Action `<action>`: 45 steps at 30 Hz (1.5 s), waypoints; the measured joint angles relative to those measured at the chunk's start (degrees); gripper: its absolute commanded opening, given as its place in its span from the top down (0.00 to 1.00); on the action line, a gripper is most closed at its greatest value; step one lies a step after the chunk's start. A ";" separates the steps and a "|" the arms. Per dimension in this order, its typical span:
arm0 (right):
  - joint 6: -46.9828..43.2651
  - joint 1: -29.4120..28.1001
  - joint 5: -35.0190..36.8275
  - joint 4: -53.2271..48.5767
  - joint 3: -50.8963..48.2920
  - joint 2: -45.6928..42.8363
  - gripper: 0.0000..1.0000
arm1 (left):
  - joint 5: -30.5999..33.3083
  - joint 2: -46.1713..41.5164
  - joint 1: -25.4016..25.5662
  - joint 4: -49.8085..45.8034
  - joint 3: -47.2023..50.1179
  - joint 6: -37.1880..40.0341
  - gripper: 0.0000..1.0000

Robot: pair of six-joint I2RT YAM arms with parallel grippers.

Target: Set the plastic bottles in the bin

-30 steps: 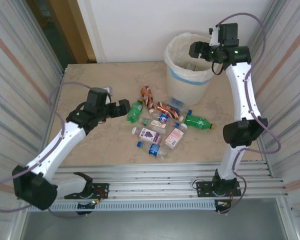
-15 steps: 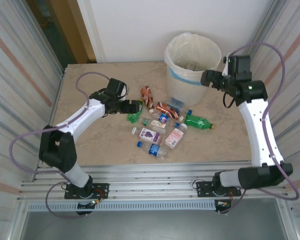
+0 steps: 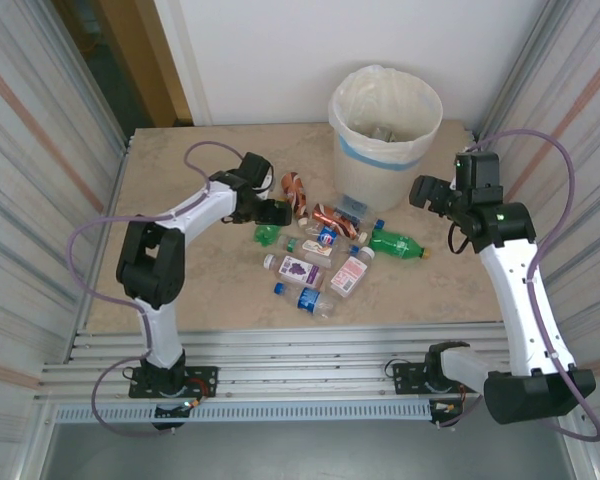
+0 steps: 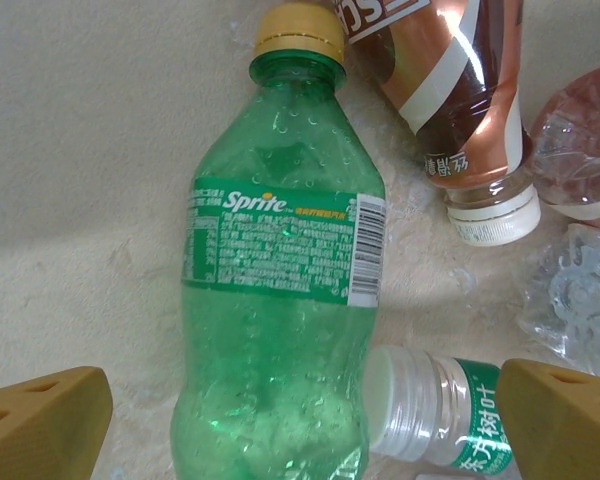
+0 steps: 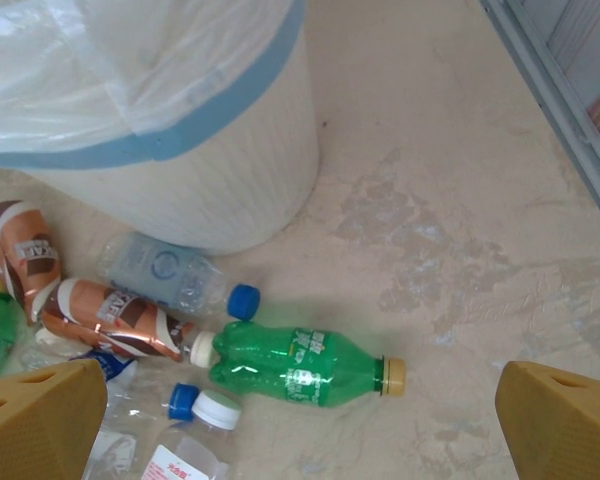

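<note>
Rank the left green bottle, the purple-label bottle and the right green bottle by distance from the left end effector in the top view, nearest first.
From the left end effector:
1. The left green bottle, right under it.
2. The purple-label bottle, mid-pile, toward the near edge.
3. The right green bottle, at the pile's right end.

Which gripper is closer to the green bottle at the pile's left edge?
Left. The left gripper is right above the green bottle, fingers open; the right gripper is across the pile, beside the bin.
</note>
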State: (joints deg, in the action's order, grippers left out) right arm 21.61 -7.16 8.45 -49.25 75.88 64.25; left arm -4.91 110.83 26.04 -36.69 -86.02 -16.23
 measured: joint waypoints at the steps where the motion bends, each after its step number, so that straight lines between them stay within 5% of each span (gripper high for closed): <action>1: 0.31 0.00 0.15 0.00 -0.33 0.00 0.02 | 0.00 0.57 0.20 -0.24 -0.46 0.04 0.04; 27: 2.38 0.00 0.22 1.40 -0.68 0.96 0.02 | 5.68 8.11 1.68 -5.49 -4.94 0.17 0.20; 45: 2.40 0.00 -2.05 1.68 -0.68 1.31 0.02 | 7.56 9.16 1.68 -4.94 -3.32 0.13 0.50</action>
State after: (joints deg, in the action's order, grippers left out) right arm 24.01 -7.16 6.39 -47.57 75.20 65.56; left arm 2.66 119.98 27.73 -41.63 -89.34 -16.10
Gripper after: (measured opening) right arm 0.979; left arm 0.596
